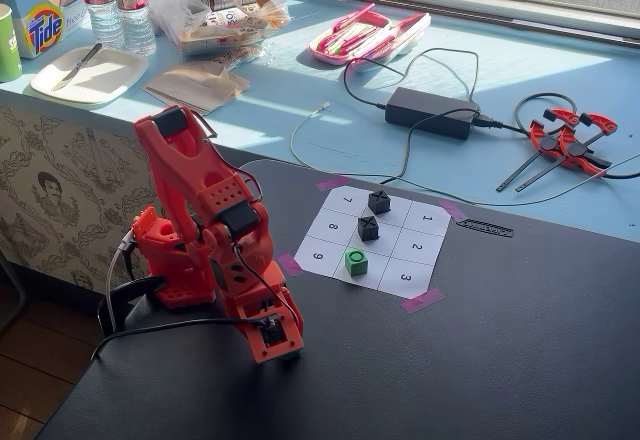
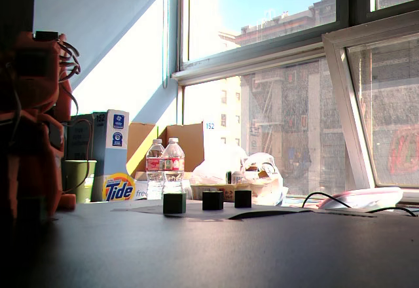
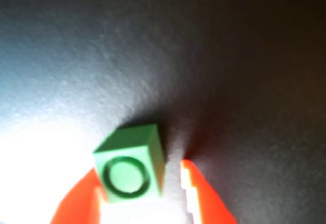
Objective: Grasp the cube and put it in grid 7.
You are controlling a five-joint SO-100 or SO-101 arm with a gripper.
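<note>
In the wrist view a small bright green cube (image 3: 130, 169) with a dark ring on top sits on the dark table between my orange fingers. My gripper (image 3: 140, 167) is open around it: the left finger touches it, and the right finger (image 3: 196, 191) stands a small gap away. In a fixed view the folded red arm points the gripper (image 1: 273, 345) down at the table's near left and hides this cube. A second green cube (image 1: 356, 261) sits on the numbered sheet between cells 9 and 3. Grid 7 (image 1: 347, 200) is the sheet's far left corner, with nothing on it.
Two black cubes (image 1: 379, 201) (image 1: 368, 227) stand on the sheet's middle column. Behind the black table are a power brick with cables (image 1: 432, 112), orange clamps (image 1: 570, 138), water bottles and a plate. The low fixed view shows three cubes in a row (image 2: 212, 200).
</note>
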